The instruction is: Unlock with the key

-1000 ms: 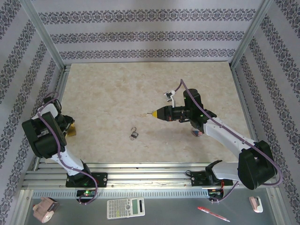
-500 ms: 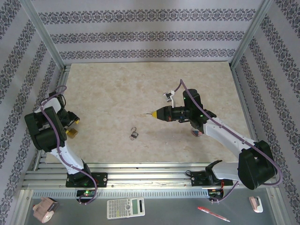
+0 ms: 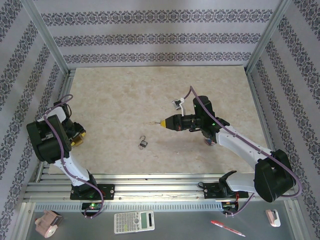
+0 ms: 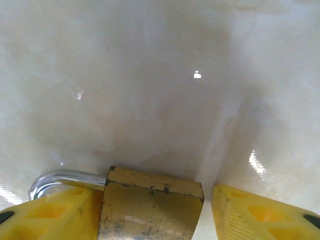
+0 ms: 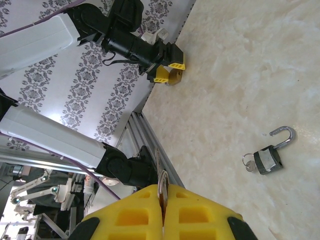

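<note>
Brass padlock (image 4: 150,207) within spread left gripper (image 3: 77,138), 1 grey padlock (image 3: 143,144) apart, right gripper (image 5: 163,194) pinching 1 key (image 5: 162,180).

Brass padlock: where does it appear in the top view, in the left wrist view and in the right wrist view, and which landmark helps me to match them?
Top external: the brass padlock is at the far left, beside the left arm, partly hidden.
Left wrist: bottom centre, close up.
Right wrist: upper middle, small and far away.
Shared landmark: the left end effector, whose yellow fingers flank the padlock.
</note>
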